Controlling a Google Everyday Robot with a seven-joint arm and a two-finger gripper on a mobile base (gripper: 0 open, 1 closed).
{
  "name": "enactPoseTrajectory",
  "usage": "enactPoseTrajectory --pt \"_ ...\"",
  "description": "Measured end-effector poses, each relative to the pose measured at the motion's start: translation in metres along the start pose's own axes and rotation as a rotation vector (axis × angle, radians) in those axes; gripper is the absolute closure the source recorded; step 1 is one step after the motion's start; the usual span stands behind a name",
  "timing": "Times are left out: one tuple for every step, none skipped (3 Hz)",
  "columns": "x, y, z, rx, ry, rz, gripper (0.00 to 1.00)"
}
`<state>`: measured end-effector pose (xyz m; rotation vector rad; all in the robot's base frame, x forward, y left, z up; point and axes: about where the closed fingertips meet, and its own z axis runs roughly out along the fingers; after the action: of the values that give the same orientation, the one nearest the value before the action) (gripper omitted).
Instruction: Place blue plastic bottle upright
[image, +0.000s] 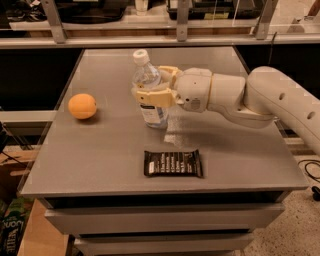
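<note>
The blue plastic bottle (153, 113), clear with a white cap and a pale label, stands upright on the grey table (100, 150) near its middle. My gripper (149, 83) reaches in from the right and is opening around the bottle's middle, with one cream finger in front of it and one behind it. The bottle's base rests on the table top.
An orange (82, 106) lies on the left of the table. A dark snack bar (173, 163) lies flat near the front edge, below the bottle. My white arm (260, 97) spans the right side of the table. Shelving runs behind the table.
</note>
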<state>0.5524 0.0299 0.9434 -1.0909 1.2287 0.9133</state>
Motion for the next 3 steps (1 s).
enactPoseTrajectory --pt "0.0004 0.0009 0.0010 -0.005 -0.002 0.000 0.35" --pt "0.0008 0.0016 0.0016 -0.009 -0.003 -0.002 0.12" --pt "0.0003 0.0019 0.0022 -0.016 -0.002 -0.006 0.00"
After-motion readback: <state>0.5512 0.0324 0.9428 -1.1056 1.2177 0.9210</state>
